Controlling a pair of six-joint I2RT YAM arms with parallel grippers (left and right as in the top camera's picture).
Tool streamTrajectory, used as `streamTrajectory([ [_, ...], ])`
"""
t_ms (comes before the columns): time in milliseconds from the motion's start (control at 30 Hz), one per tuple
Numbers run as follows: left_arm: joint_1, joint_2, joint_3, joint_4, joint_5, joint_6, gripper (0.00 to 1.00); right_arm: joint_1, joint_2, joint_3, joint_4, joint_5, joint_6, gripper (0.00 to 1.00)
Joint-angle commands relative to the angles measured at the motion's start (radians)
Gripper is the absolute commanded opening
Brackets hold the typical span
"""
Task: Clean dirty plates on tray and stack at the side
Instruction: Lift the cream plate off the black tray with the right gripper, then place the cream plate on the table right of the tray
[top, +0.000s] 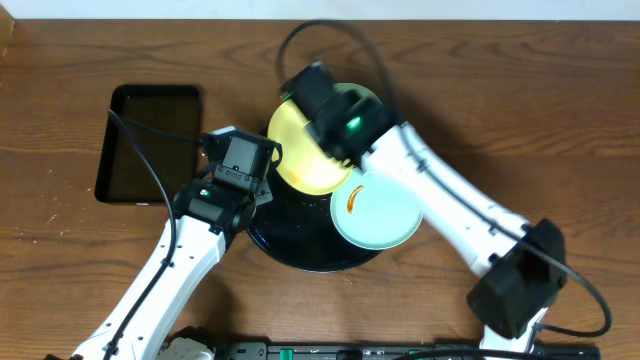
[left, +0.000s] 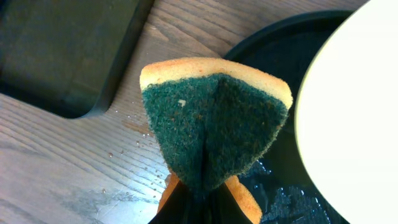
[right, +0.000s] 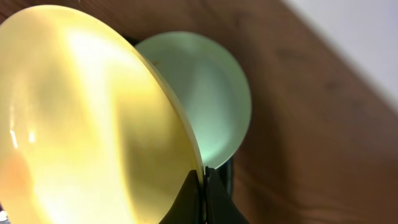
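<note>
Yellow plate (top: 305, 150) tilted, rim pinched by right gripper (right: 203, 183) over far edge of tray (top: 292, 238); left gripper (left: 199, 208) clamps folded sponge (left: 214, 134) beside it, maybe touching.

You work on a dark brown wooden desk (top: 560, 110), its grain running side to side. Along the desk's far edge you see a pale, plain wall (top: 150, 8). The light is soft and even, and small water drops (left: 138, 143) glint on the wood.
</note>
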Motion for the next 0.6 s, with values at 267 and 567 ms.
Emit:
streamTrajectory([
  [267, 0.004, 0.002, 0.011, 0.002, 0.018, -0.010, 0.08, -0.425, -0.035, 0.016, -0.071, -0.730, 0.081, 0.01],
  [567, 0.004, 0.002, 0.011, 0.002, 0.040, -0.013, 0.08, -0.721, -0.035, -0.050, -0.082, -0.859, 0.090, 0.01],
])
